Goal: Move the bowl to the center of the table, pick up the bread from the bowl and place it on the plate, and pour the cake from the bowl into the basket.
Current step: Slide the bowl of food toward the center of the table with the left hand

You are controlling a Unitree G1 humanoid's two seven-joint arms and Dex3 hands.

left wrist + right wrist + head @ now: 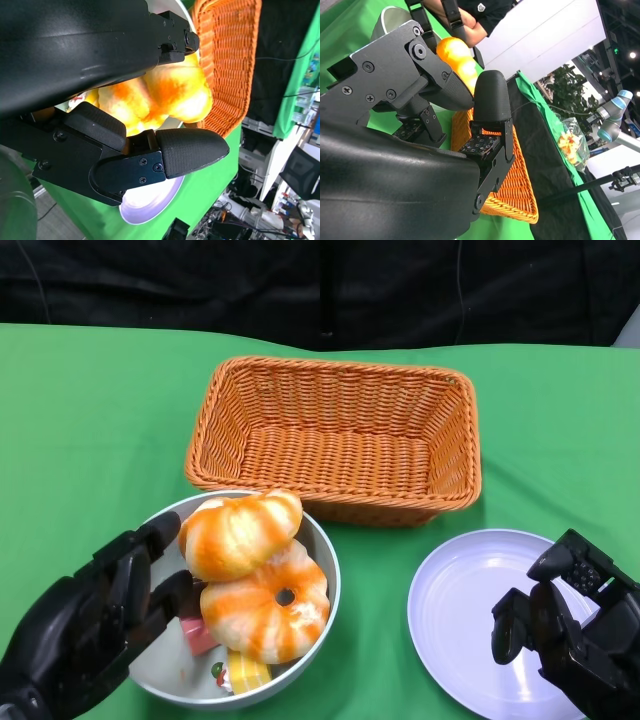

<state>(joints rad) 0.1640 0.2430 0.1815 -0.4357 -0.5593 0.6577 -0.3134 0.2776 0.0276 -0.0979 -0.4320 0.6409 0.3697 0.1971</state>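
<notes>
- The bowl [322, 570] sits on the green tabletop [90, 430] toward the near left, just in front of the wicker basket [335, 435] and beside the white plate [470, 610]. It looks left of centre, so I judge the first step as in hand rather than finished.
- The left robot hand [95, 615] is at the bowl's left rim, with fingers spread above the edge; it is not gripping the bowl.
- Both pieces of orange-glazed bread [240, 532] lie in the bowl: a croissant-like piece on top and a ring-shaped one under it. None is on the plate, which holds no food.
- The cake [245, 672], a small piece with a coloured top, lies low in the bowl under the bread. No food is in the basket, so pouring is not yet done.
- The right robot hand [560, 625] hovers over the plate's right side, with fingers curled loosely and apart and nothing in them.
</notes>
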